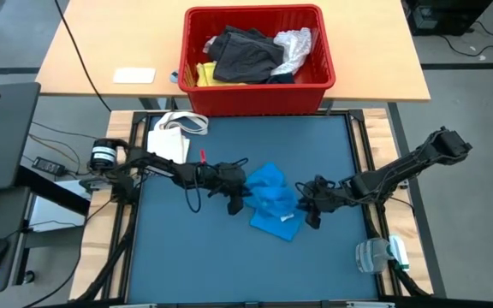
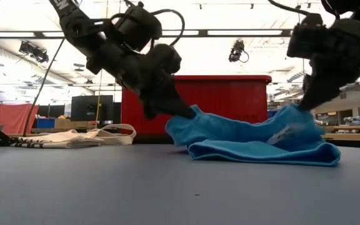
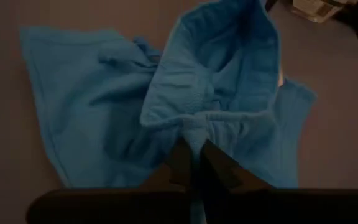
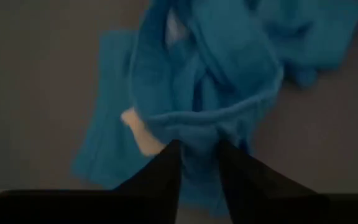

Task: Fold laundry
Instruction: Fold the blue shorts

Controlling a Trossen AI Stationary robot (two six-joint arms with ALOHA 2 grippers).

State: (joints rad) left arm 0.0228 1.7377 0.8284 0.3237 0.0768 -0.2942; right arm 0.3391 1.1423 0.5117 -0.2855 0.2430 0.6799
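Observation:
A bright blue garment [image 1: 272, 201] lies crumpled in the middle of the blue table mat, also seen in the low view [image 2: 255, 137]. My left gripper [image 1: 245, 195] is shut on its left side and my right gripper [image 1: 302, 205] is partly open at its right side. Both edges stand a little above the mat while the garment's lower folds rest on it. More laundry, dark grey [image 1: 245, 53], yellow [image 1: 204, 74] and white lacy [image 1: 294, 44], lies in the red basket [image 1: 315, 85]. My left gripper pinches a bunched fold of the blue garment's left edge [image 3: 194, 124] between its two fingers [image 3: 182, 162], slanting down from the table's left. That edge is raised; the cloth below rests on the mat. My right gripper has a gathered fold at the garment's right edge [image 4: 197, 124] between its parted fingers [image 4: 166, 165], coming from the right and pointing down. The edge is lifted a little and the rest sags to the mat.
The red basket stands beyond the mat's far edge on a wooden table. A cream tote bag [image 1: 171, 137] lies at the mat's far left corner. A clear plastic item with green trim [image 1: 379, 255] sits at the near right edge. Bare mat shows toward the near side [image 1: 229, 265].

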